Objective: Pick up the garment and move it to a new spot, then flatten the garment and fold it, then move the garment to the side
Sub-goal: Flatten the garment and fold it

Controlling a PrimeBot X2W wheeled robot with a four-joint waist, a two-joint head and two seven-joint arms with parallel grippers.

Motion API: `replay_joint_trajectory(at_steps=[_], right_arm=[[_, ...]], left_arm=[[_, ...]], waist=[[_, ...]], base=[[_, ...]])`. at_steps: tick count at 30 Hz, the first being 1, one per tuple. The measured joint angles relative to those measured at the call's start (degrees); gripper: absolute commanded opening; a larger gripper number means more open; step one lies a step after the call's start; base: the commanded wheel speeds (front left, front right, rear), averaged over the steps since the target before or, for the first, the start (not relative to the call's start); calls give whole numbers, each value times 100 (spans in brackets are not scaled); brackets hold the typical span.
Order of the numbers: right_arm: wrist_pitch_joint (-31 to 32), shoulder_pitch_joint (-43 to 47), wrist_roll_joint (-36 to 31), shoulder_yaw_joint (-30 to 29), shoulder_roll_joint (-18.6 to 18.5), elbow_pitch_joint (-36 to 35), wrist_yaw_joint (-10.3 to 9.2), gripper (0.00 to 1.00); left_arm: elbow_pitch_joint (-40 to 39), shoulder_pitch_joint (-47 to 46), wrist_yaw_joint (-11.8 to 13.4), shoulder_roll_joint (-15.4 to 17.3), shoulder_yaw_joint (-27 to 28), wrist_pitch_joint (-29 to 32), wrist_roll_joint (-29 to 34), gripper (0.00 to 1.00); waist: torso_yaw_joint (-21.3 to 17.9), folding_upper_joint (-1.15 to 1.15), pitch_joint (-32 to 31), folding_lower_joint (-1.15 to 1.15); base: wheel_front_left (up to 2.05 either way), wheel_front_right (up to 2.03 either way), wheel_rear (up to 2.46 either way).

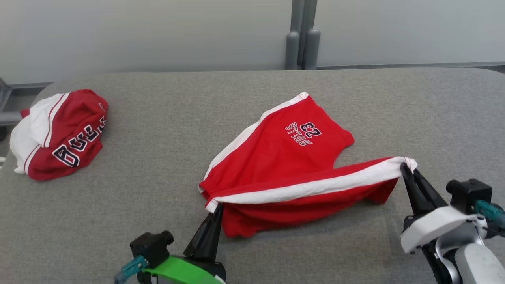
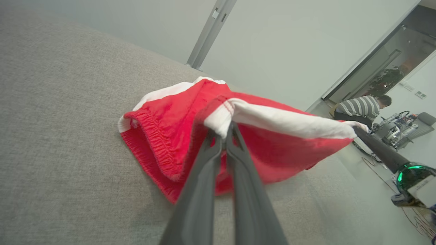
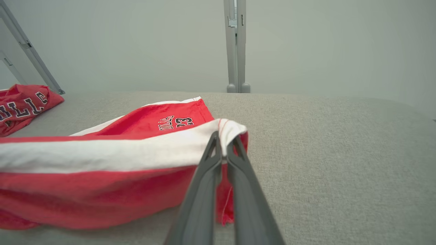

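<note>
red shorts (image 1: 284,165) with white side stripes and a BULLS 23 print, far leg flat on the grey counter (image 1: 158,118), near edge lifted, stretched taut

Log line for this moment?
left hand: shut on shorts | right hand: shut on shorts | stripe taut between them | other garment: crumpled, far left

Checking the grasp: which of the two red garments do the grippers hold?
The red shorts marked BULLS 23, in the middle, white stripe pinched by the left gripper and right gripper. The other red garment lies crumpled, untouched, far left.
</note>
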Motion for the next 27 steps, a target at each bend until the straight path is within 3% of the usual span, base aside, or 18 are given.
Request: replay_joint_trajectory(at_steps=[11, 27], right_arm=[[211, -1983, 94, 631, -568, 1369, 0, 0], [370, -4469, 592, 1759, -910, 3674, 1, 0]], left_arm=[[1087, -1262, 0, -330, -209, 198, -247, 0], [1944, -2579, 86, -428, -577, 100, -1222, 0]], waist=[[480, 0, 418, 0], [988, 0, 1281, 0]], base=[[0, 0, 0], [0, 0, 0]])
